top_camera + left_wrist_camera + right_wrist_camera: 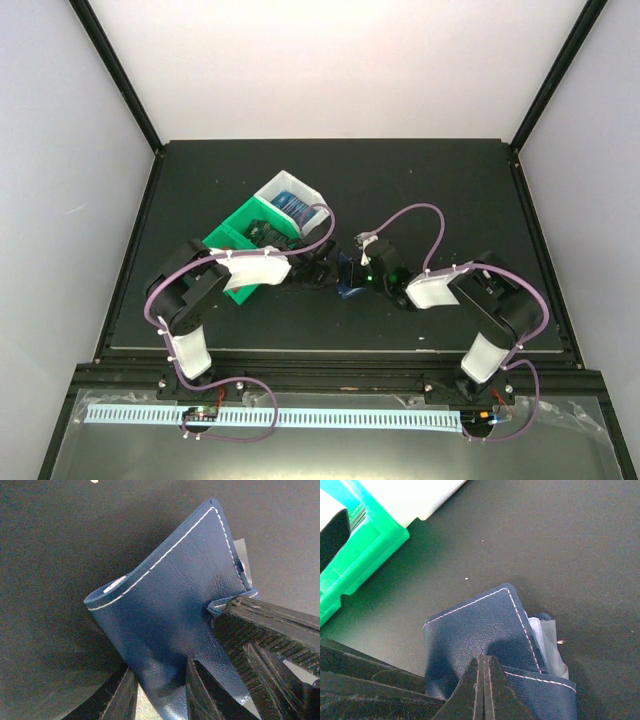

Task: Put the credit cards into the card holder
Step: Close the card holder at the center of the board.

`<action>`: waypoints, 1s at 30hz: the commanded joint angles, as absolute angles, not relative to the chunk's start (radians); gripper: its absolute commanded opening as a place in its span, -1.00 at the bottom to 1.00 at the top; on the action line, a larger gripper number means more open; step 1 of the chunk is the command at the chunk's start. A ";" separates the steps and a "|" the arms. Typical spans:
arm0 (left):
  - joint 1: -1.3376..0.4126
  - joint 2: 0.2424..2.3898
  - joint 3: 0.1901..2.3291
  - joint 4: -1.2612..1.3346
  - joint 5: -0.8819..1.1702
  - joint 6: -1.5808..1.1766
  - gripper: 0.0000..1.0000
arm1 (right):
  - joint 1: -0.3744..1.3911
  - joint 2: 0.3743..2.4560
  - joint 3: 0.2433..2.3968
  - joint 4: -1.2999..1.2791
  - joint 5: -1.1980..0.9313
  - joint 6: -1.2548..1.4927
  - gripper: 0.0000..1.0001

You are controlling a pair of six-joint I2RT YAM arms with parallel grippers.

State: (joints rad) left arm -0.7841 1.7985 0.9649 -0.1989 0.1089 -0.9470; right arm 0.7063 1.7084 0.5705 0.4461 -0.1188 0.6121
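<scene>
The card holder [350,274], a dark blue wallet with white stitching, lies partly open on the black table between my two grippers. My left gripper [326,270] is partly open around its lower part; in the left wrist view the wallet [170,610] runs down between the fingers [205,695]. My right gripper [368,266] has its fingers pressed together at a wallet flap [485,630]. Its black fingers show in the left wrist view [270,635]. A pale clear pocket [547,637] sticks out of the wallet. Credit cards [293,205] stand in the bin; none is in a gripper.
The green-and-white bin [262,232] stands just behind the left gripper, about a hand's width from the wallet. Its green wall [360,555] fills the upper left of the right wrist view. Raised black frame rails border the table.
</scene>
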 commanded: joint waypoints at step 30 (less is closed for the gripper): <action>-0.758 1.858 0.876 -0.067 0.170 -0.913 -0.49 | 0.825 1.631 0.401 0.177 -0.042 0.663 -0.98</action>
State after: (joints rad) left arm -0.7521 1.8359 0.9470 -0.0414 0.1745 -0.9363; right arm 0.7918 1.5578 0.4667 0.3870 0.0185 0.6426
